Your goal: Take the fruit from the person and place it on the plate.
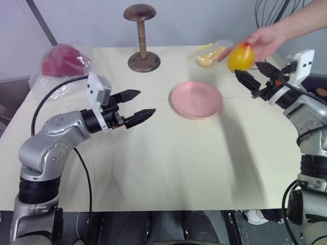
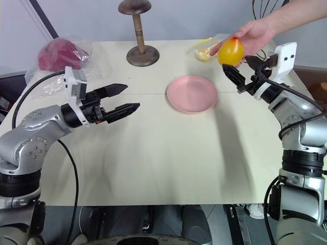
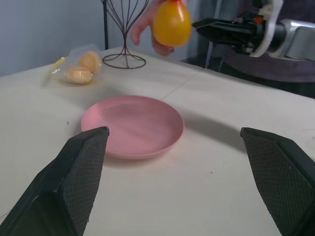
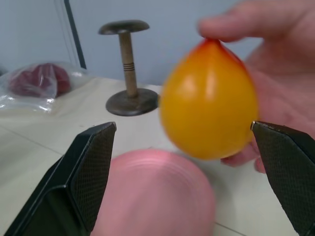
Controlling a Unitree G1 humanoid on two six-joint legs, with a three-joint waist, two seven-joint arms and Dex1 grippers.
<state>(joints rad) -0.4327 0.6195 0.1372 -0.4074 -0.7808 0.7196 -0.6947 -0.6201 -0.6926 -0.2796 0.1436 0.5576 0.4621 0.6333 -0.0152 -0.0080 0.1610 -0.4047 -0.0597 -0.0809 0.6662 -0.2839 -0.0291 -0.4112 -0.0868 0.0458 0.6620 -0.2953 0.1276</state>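
A person's hand (image 1: 265, 41) reaches in from the far right and holds the yellow-orange fruit (image 1: 240, 57) by its red-blushed end, above the table's far right part. My right gripper (image 1: 247, 68) is open, raised and pointing at the fruit, its fingertips just below and beside it. In the right wrist view the fruit (image 4: 209, 101) hangs between the two spread fingers, still in the person's fingers. The pink plate (image 1: 196, 99) lies bare on the table, left of the fruit. At the left, my left gripper (image 1: 146, 101) hovers open, pointing toward the plate and holding nothing.
A wooden stand (image 1: 141, 35) rises at the back centre. A red item in a plastic bag (image 1: 64, 60) lies at the back left. A clear bag of pale orange pieces (image 1: 209, 56) sits behind the plate. A wire stand (image 3: 124, 29) is at the back right.
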